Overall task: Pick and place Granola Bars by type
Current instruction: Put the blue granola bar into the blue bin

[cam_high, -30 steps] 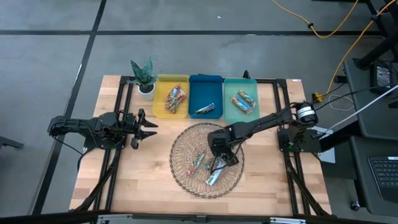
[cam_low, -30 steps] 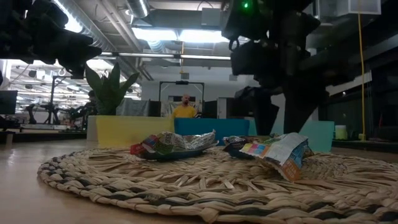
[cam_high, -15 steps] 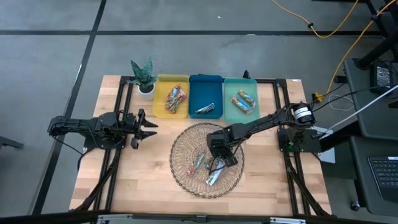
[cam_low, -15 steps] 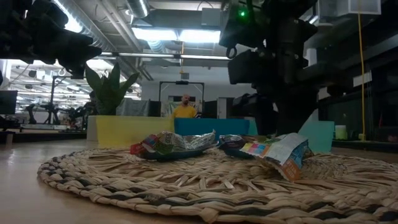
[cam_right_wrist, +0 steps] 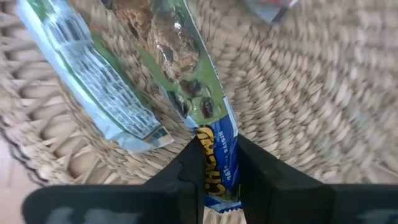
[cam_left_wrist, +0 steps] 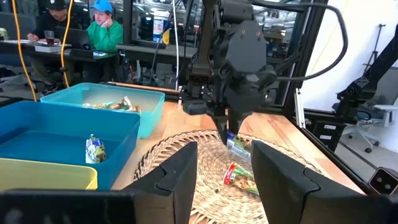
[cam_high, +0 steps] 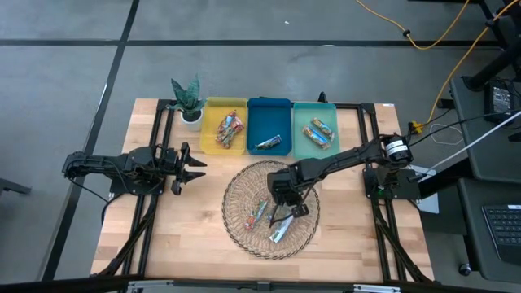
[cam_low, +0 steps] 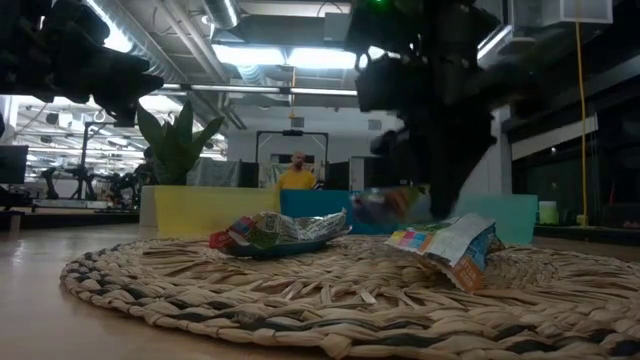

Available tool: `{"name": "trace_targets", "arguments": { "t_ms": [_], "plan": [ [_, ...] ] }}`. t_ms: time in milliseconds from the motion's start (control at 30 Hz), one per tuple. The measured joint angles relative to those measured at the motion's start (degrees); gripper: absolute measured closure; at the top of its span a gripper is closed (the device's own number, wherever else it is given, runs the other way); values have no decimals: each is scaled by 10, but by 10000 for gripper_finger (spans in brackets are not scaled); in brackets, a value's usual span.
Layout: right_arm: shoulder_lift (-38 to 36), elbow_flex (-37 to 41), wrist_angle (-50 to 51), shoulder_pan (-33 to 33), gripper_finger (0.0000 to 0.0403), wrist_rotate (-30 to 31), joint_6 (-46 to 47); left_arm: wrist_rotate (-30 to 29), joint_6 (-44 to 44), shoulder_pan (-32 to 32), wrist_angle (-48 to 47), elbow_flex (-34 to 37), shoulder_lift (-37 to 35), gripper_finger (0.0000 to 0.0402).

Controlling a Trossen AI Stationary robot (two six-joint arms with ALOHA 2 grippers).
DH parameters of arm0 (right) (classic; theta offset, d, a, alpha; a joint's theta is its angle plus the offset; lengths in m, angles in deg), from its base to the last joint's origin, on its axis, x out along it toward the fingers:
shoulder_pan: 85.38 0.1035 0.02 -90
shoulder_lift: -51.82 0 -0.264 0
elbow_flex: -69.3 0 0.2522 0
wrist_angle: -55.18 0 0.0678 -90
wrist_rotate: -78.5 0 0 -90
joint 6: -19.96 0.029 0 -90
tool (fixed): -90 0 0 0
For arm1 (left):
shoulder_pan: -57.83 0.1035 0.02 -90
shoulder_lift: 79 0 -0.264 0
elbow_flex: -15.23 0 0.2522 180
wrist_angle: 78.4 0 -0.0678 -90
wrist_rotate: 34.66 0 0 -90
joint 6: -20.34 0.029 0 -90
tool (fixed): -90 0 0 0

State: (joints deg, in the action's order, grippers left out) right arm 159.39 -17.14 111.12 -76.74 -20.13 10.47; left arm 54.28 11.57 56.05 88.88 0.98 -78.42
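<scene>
A round wicker basket (cam_high: 231, 195) lies mid-table. My right gripper (cam_high: 286, 210) hangs over it, pointing steeply down, shut on a granola bar (cam_right_wrist: 180, 68) in a green and blue wrapper. Two more bars (cam_high: 259, 213) (cam_high: 279, 233) lie flat on the basket's weave; the low view shows them as a crumpled pair (cam_low: 280, 230) (cam_low: 450, 245). A silvery bar (cam_right_wrist: 93, 87) lies just beside the held one. My left gripper (cam_high: 195, 165) waits at the table's left, level and open. My right gripper pinches the bar's blue end (cam_right_wrist: 214, 134) between its two fingers (cam_right_wrist: 186, 180), coming from above and pointing steeply down. The bar hangs tilted below the fingers (cam_left_wrist: 239, 144), its body stretching away from them, lifted off the basket (cam_low: 390, 205).
Three trays stand along the far edge: yellow (cam_high: 208, 122) with several bars, blue (cam_high: 269, 110) with one bar, teal (cam_high: 303, 114) with two. A small potted plant (cam_high: 187, 99) stands left of them. Bare wood lies left and near of the basket.
My right gripper has taken hold of the green and blue bar, which lay on the basket a second ago, and has risen a little with it; the bar now hangs clear of the weave. The other bars have stayed put.
</scene>
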Motion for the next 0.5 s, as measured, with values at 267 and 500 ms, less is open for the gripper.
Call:
{"name": "trace_targets", "arguments": {
  "t_ms": [267, 500],
  "plan": [
    [0, -88, 73, 0, 332, 19, 1, 0, 0, 0, 0, 0, 0, 258],
    [-1, -181, 140, -1, 332, 58, 8, 0, 0, 0, 0, 0, 0, 258]
  ]
}}
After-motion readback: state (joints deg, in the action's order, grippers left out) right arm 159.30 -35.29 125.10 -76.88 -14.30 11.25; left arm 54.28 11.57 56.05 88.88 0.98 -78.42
